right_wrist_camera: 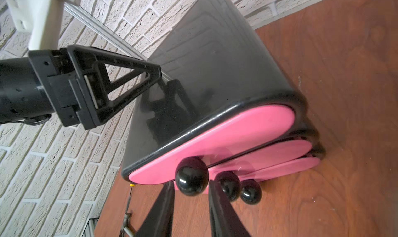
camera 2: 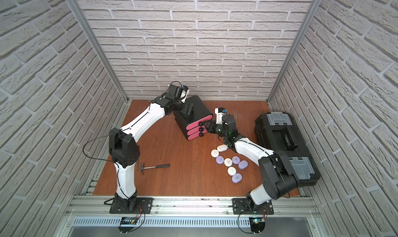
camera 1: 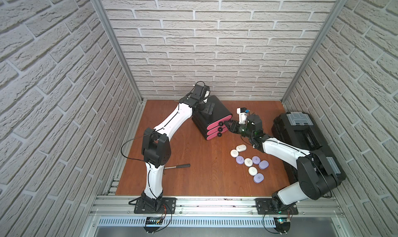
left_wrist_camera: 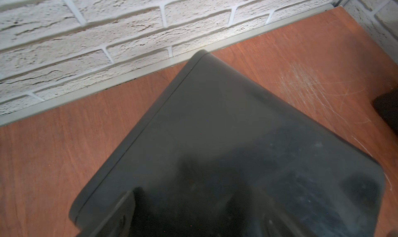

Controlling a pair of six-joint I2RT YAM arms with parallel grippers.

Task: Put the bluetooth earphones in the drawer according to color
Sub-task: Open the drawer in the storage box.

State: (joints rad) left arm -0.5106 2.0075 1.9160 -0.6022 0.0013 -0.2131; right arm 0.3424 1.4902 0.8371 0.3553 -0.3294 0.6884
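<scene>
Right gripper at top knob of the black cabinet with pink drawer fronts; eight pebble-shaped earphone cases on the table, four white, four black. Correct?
No: four lavender plastic cases, not black, as both top views show. Otherwise right: right gripper at the round black top knob of the black cabinet, four white cases on the wooden table.

black toolbox [camera 1: 301, 134] with grey latches along worktop's right edge, hammer [camera 2: 155, 166] lying flat at left, reddish wooden worktop [camera 1: 193, 160], white brick-pattern walls [camera 1: 204, 42]
</scene>
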